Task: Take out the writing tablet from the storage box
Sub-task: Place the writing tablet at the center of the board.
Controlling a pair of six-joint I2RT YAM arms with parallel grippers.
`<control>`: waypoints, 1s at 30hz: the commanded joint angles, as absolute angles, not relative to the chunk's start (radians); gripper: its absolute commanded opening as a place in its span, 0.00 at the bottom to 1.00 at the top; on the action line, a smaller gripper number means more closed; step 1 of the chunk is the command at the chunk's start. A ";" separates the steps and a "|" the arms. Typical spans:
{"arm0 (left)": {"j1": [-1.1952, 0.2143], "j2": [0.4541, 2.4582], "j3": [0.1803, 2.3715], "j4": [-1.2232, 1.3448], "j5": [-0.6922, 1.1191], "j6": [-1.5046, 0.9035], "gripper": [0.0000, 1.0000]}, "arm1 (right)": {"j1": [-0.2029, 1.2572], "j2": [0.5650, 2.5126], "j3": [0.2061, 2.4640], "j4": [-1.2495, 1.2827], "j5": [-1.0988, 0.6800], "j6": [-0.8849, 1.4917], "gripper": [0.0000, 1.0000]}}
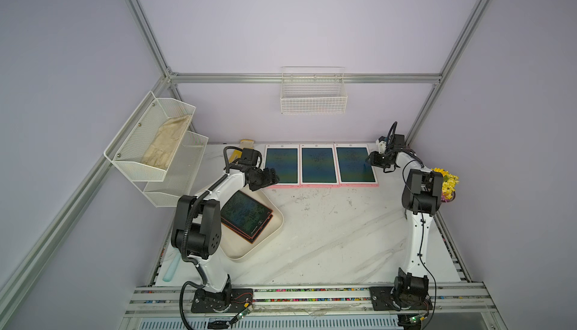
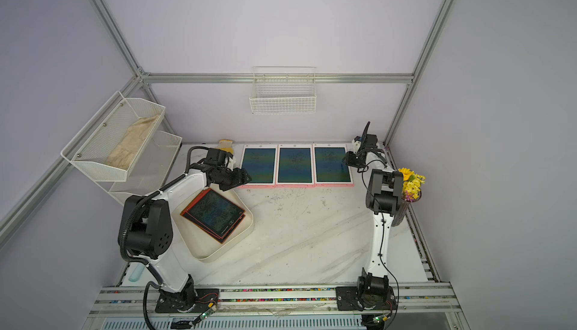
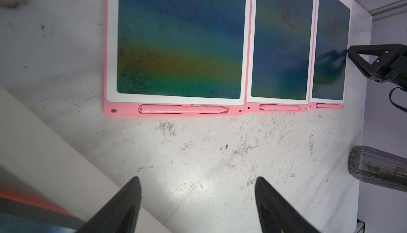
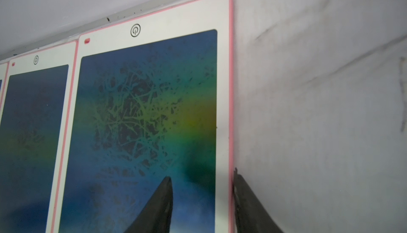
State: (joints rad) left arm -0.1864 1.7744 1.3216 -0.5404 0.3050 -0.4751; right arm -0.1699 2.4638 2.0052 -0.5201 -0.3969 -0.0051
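Left wrist view looks across the marble counter at three pink-framed tablets lying side by side along its far edge. The left jaws are spread wide with nothing between them. In both top views the cream storage box sits on the counter's left side, partly under the left arm. It holds a skewed stack of orange-framed writing tablets lying flat. Right wrist view shows the right jaws apart, astride the outer long edge of the rightmost pink tablet. One finger is over its screen and the other is just beside its rim; I cannot tell whether either touches it.
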 commanded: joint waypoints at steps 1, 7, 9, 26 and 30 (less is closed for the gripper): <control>-0.176 1.748 1.300 -0.527 0.310 -0.448 0.80 | -0.127 2.497 1.899 -0.638 -0.359 -0.006 0.47; -0.171 1.769 1.334 -0.521 0.287 -0.441 0.80 | -0.102 2.456 1.775 -0.581 -0.344 0.009 0.46; -0.162 1.783 1.345 -0.521 0.287 -0.440 0.80 | -0.096 2.446 1.736 -0.568 -0.334 0.014 0.46; -0.097 1.904 1.452 -0.478 0.320 -0.436 0.81 | -0.077 2.280 1.518 -0.518 -0.293 0.055 0.46; -0.061 1.899 1.484 -0.477 0.313 -0.428 0.81 | -0.078 2.219 1.497 -0.514 -0.232 0.084 0.47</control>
State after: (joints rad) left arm -0.0986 1.8961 1.4010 -0.4522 0.3332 -0.4507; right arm -0.0898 2.2036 1.5589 -0.3328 -0.2977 0.0483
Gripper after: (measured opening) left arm 0.809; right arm 0.469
